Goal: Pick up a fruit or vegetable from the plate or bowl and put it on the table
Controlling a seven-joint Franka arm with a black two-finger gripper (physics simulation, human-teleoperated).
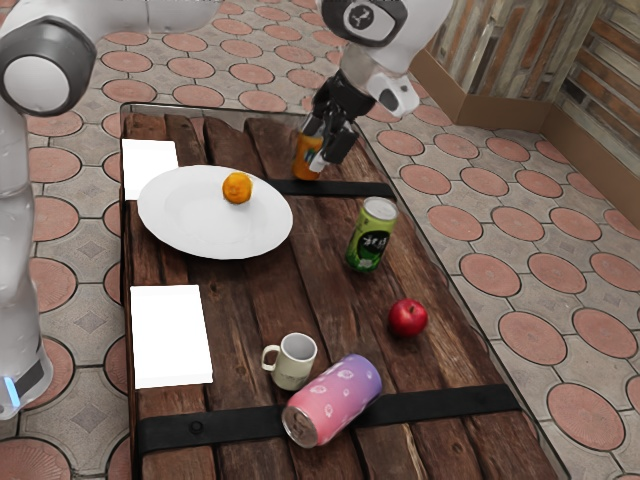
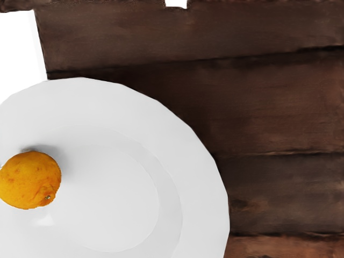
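On the white plate [image 1: 190, 225] rests a small orange fruit [image 1: 237, 187], toward the plate's far side in the exterior view. My gripper [image 1: 325, 147] is above the table, off to the exterior view's right of the plate and apart from the fruit; its state is unclear. In the wrist view, the orange fruit [image 2: 30, 180] lies on the wide white plate [image 2: 199, 177], with nothing covering its top.
An orange object [image 1: 304, 164] is partly hidden behind the gripper. A green can [image 1: 371, 236], red apple [image 1: 408, 317], cream mug [image 1: 294, 364] and lying pink-purple can [image 1: 333, 400] are on the wooden table [image 1: 250, 315]. White sheets [image 1: 171, 335] lie along one edge.
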